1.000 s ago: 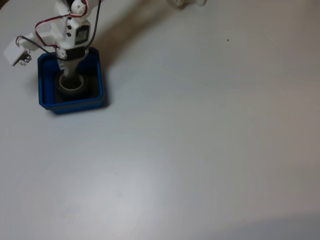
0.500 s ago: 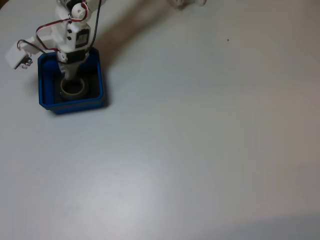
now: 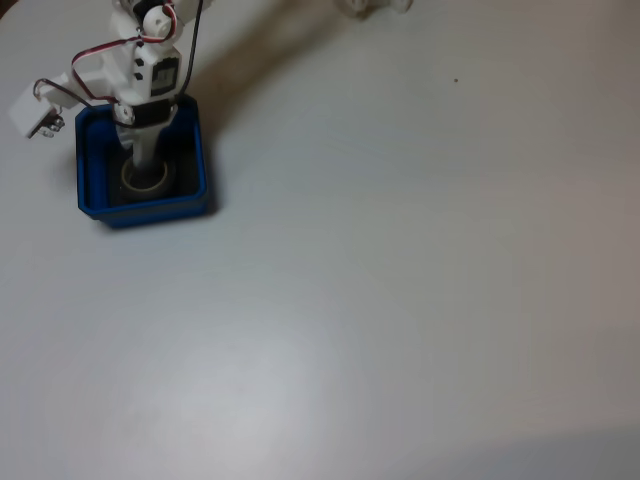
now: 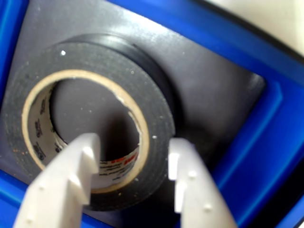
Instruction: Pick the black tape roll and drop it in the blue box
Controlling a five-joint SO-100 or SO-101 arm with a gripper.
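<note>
The black tape roll (image 4: pixel 90 118) with its beige core lies flat on the dark floor of the blue box (image 4: pixel 266 123). In the fixed view the roll (image 3: pixel 143 180) sits inside the blue box (image 3: pixel 150 212) at the far left of the table. My gripper (image 4: pixel 134 145) hangs just above it, open. One white finger is over the roll's hole and the other is outside the roll's wall. A gap shows between the inner finger and the core. In the fixed view the gripper (image 3: pixel 143 162) reaches down into the box from the white arm.
The white arm with red and black wires (image 3: pixel 145 60) rises over the box's far side. A small white part (image 3: pixel 35 108) juts out to the left of the box. A pale table (image 3: pixel 400 280) spreads to the right and front.
The roll has dropped a little toward the box's near side and now rests on the floor. The arm has moved slightly toward the near side and the fingers stand apart from the roll's wall.
</note>
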